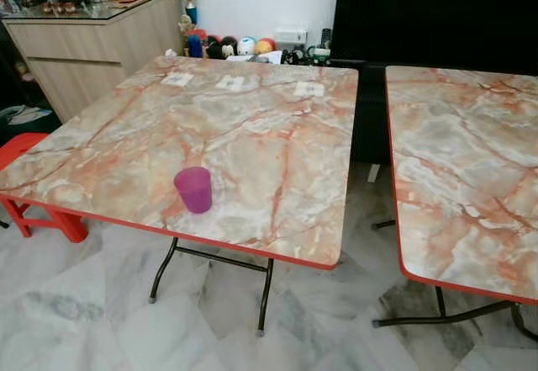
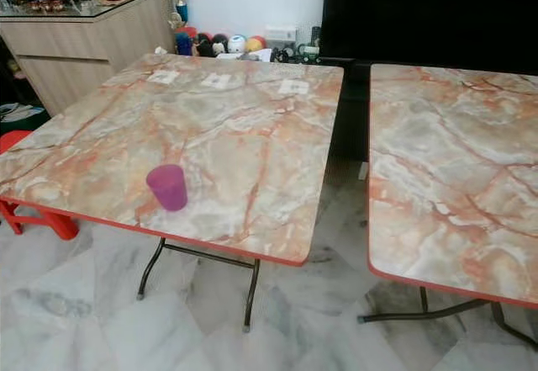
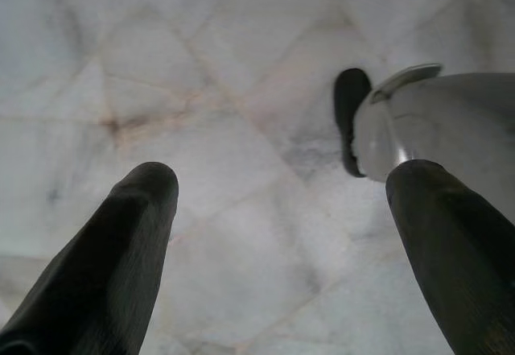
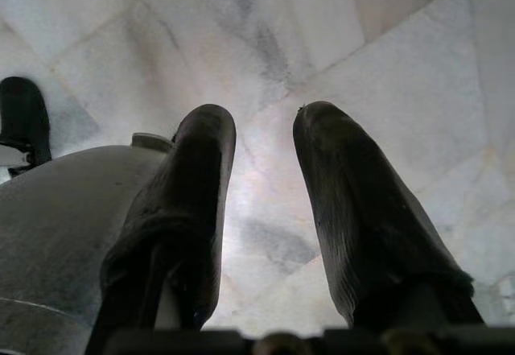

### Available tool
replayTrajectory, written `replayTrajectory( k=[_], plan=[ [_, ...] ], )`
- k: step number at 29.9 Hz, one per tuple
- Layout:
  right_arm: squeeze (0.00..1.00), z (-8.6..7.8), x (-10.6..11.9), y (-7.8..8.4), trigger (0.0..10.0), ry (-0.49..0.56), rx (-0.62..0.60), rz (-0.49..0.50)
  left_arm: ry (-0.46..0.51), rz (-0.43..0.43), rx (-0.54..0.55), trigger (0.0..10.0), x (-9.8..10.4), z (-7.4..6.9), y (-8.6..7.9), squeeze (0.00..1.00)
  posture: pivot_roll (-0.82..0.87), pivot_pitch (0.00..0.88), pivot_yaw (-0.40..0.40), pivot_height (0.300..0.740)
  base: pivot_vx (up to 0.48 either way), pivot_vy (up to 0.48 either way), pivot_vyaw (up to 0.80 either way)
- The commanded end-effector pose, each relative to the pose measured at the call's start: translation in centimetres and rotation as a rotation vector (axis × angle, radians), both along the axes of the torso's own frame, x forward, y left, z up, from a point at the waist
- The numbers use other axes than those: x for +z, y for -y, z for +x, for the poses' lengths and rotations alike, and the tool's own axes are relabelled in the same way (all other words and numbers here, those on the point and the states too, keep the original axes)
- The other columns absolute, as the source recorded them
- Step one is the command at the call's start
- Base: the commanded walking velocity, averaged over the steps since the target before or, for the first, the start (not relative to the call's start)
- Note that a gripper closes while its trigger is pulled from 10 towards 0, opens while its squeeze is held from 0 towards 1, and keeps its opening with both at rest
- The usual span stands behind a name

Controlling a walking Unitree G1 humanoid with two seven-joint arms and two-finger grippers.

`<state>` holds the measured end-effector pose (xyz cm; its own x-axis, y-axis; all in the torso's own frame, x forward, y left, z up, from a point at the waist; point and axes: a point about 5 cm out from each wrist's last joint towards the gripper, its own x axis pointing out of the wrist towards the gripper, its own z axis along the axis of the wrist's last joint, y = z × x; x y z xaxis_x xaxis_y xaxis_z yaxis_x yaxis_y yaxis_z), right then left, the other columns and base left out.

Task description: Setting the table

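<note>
A purple plastic cup [image 1: 194,189] stands upright near the front edge of the left marble-pattern table [image 1: 252,127] with its red rim. A second table [image 1: 471,177] of the same kind stands to the right, a narrow gap between them. Three small white cards [image 1: 234,83] lie along the left table's far side. My left gripper [image 3: 282,210] hangs open over the pale floor tiles, nothing between its fingers. Over the floor too, my right gripper [image 4: 261,170] is open and holds nothing. A silver part of my body shows beside each.
A red plastic stool [image 1: 34,186] stands at the left table's near-left corner. A wooden sideboard [image 1: 92,43] is at the back left, small toys [image 1: 235,47] line the back wall, and a dark screen [image 1: 437,18] rises behind the tables. Black folding legs [image 1: 210,270] stand under the tables.
</note>
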<state>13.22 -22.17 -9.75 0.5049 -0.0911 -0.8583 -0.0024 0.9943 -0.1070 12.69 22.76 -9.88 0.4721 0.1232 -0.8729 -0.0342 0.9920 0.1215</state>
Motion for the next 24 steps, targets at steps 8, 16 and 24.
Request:
replayTrajectory(
  k=[8,16,24],
  plan=[
    [0.00,1.9,0.4,-1.0,10.0,0.019,0.002,0.006,-0.002,-0.012,0.031,10.0,-0.1,-0.3,0.2,0.00,0.00,0.036,-0.019,0.740,0.000,0.000,0.00],
    [0.00,1.9,0.4,-1.1,10.0,0.020,-0.008,0.015,-0.006,-0.011,0.034,10.0,-0.2,-0.4,0.1,0.00,0.00,0.046,-0.013,0.740,0.000,0.394,0.00],
    [0.00,1.8,0.4,-1.0,10.0,0.021,-0.017,0.012,-0.007,-0.007,0.030,10.0,-0.1,-0.4,0.0,0.00,0.00,0.053,-0.009,0.740,0.000,0.419,0.00]
  ],
)
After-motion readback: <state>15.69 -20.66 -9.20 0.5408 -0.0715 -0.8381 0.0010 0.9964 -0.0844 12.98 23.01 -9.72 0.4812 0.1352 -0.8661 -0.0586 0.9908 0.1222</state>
